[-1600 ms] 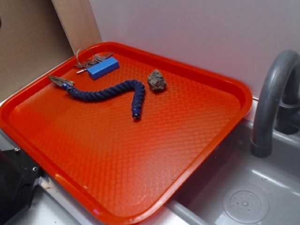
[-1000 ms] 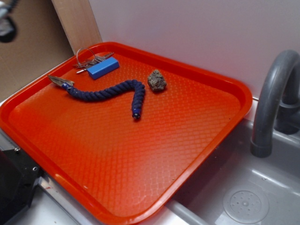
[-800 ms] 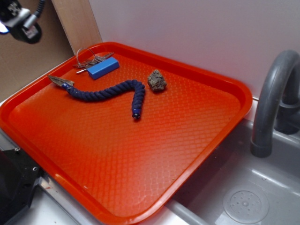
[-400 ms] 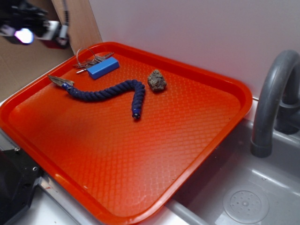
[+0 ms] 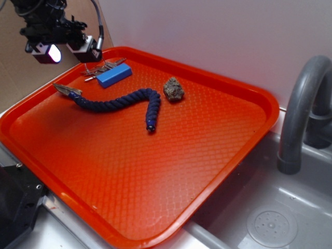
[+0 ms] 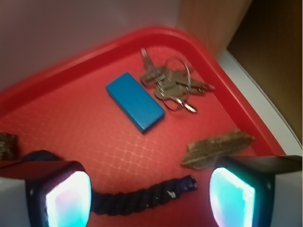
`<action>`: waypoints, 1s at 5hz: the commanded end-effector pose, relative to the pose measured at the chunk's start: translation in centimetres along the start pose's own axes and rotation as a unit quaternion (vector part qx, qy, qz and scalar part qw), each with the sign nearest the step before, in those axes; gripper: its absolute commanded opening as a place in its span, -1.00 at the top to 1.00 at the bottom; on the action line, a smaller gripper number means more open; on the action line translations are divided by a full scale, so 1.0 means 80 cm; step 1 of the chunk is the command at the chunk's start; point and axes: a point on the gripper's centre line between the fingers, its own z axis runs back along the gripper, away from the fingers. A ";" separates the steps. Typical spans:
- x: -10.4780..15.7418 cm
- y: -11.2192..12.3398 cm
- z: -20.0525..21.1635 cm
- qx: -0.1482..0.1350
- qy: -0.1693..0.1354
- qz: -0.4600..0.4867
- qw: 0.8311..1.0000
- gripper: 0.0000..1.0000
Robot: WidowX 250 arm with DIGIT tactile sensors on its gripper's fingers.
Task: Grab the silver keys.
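Note:
The silver keys (image 5: 99, 68) lie in the far left corner of the red tray (image 5: 218, 155), on a wire ring beside a blue block (image 5: 114, 75). From the wrist view the keys (image 6: 173, 85) are fanned out to the right of the blue block (image 6: 135, 101). My gripper (image 5: 65, 51) hovers above the tray's far left rim, up and to the left of the keys. It is open, its lit pads (image 6: 67, 201) wide apart, and nothing is held between them. The gripper (image 6: 149, 198) touches nothing.
A dark blue twisted rope (image 5: 122, 101) with a separate brown, bark-like piece by its end lies in front of the keys. A brown-grey rock (image 5: 174, 89) sits to the right. A wooden board (image 5: 85, 26) leans behind the corner. A grey tap (image 5: 303, 104) and sink (image 5: 270, 223) are at the right.
My gripper came into view at the top left and moved right and down towards the keys' corner. The keys, rope and rock have not moved.

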 end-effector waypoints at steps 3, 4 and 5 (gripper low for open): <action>0.036 0.041 -0.027 -0.038 -0.060 0.030 0.997 -1.00; 0.039 0.050 -0.023 -0.053 -0.057 0.030 0.997 -1.00; 0.048 0.058 -0.031 -0.054 -0.047 0.042 0.997 -1.00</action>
